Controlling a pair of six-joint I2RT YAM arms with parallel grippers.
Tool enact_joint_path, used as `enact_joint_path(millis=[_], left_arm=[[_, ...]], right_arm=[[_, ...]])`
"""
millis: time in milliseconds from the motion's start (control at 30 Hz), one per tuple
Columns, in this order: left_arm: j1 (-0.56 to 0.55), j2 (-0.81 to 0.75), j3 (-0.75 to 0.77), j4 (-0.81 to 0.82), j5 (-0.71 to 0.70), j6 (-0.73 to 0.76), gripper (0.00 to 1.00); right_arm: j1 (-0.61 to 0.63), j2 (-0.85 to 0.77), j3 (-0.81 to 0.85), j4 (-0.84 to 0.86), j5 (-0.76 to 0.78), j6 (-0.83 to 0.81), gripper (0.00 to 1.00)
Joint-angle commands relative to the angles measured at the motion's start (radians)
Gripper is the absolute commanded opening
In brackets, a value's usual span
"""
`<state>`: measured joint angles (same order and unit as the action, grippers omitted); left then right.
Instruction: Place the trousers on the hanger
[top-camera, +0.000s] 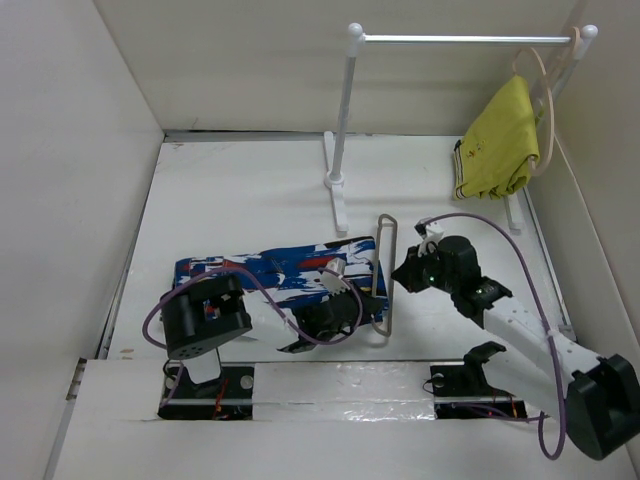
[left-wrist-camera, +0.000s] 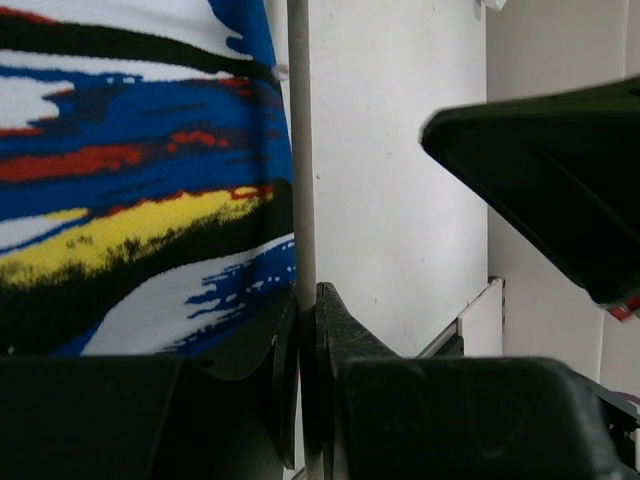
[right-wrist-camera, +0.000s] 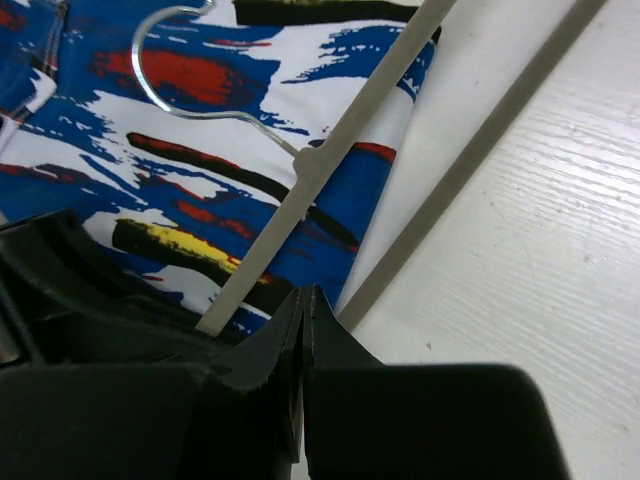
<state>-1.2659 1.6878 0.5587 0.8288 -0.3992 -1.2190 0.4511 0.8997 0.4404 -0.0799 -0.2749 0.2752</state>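
Trousers (top-camera: 270, 272) lie flat on the table (top-camera: 240, 190), left of the middle, as one long band. The cloth looks soft and light. It will probably sag and fold when lifted, so it is better to take it at an edge or at one end, not in the middle.

The left pincer (left-wrist-camera: 306, 330) is clenched on one thin rod of the hanger (top-camera: 386, 270), just at the right edge of the trousers. The hanger looks stiff, slim and probably smooth, so it may turn or slip in a grip.

The right pincer (right-wrist-camera: 303, 305) is closed tight just beside the outer rod of the hanger; it does not hold the rod.

Behind the trousers there is open table. Further right, the rack (top-camera: 345, 130), the yellow garment (top-camera: 500, 140) and the side wall (top-camera: 600, 150) leave less room.
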Motion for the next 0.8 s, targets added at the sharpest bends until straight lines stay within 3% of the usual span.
enact_joint_path(millis=[0,167,467,767], left_arm=[[-0.024,-0.002,0.02,-0.002,-0.093,-0.054,0.0],[-0.024,0.019,0.021,0.003,-0.147,-0.06,0.0],[-0.024,0.036,0.056,-0.002,-0.17,-0.022,0.0],[0.011,0.049,0.033,0.016,-0.127,-0.03,0.0]], right_arm=[[-0.015,0.073,0.004,0.195,-0.061,-0.021,0.07],[-0.015,0.24,0.014,0.284,-0.09,-0.022,0.31],[-0.044,0.47,0.063,0.406,-0.061,-0.031,0.46],[-0.045,0.606,0.072,0.47,-0.135,-0.021,0.39]])
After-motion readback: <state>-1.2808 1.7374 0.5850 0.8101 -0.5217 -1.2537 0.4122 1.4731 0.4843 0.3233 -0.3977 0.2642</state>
